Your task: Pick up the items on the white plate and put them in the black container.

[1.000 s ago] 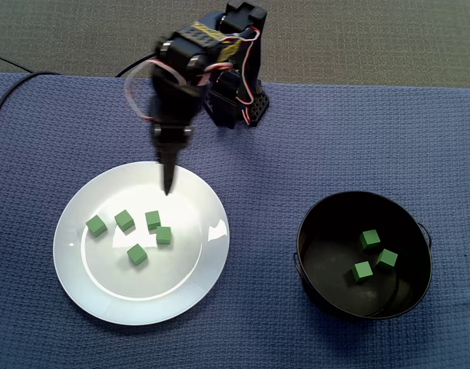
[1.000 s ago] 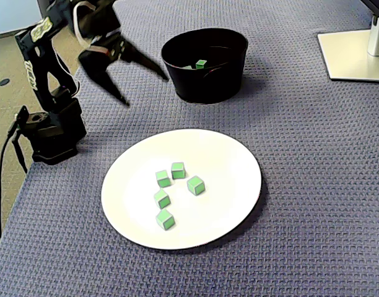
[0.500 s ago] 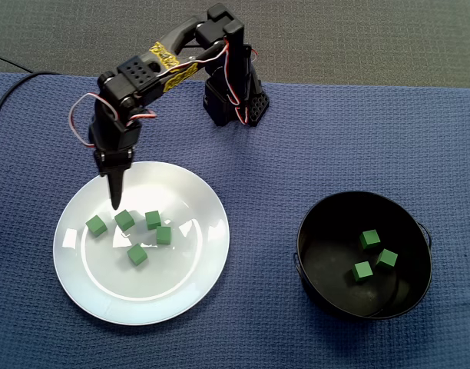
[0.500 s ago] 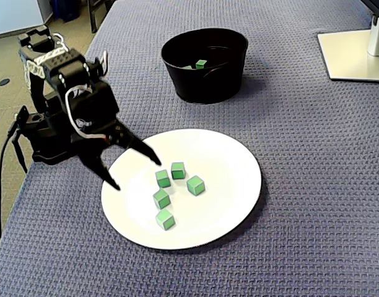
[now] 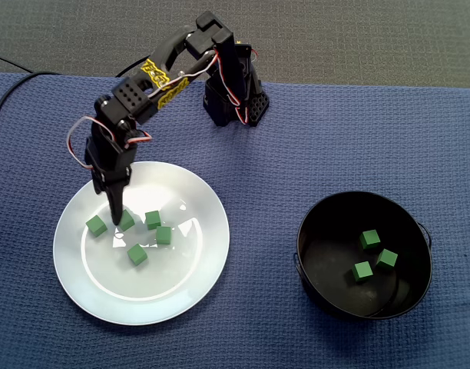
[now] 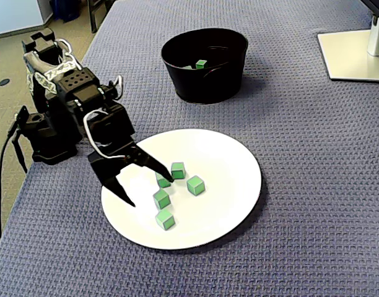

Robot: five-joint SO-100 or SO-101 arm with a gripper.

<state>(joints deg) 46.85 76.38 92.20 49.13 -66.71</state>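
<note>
Gripper [image 6: 149, 191] spread wide, pinching nothing, low over white plate [image 6: 236, 198]. In a fixed view gripper [image 5: 116, 217] sits at approx 10 o'clock of plate [image 5: 196, 269] centre. All 5 green cubes [image 5: 137, 254] lie on plate, loose cluster near centre. One cube [image 6: 161, 198] lies btwn the fingers; far finger's tip is just beside another cube [image 6: 163, 180], contact unclear. Black container [image 5: 327, 269] at 3 o'clock of plate, well apart, w/ 3 green cubes inside. Arm base [image 5: 235, 108] at 1 o'clock, on blue cloth [image 5: 296, 138].
</note>
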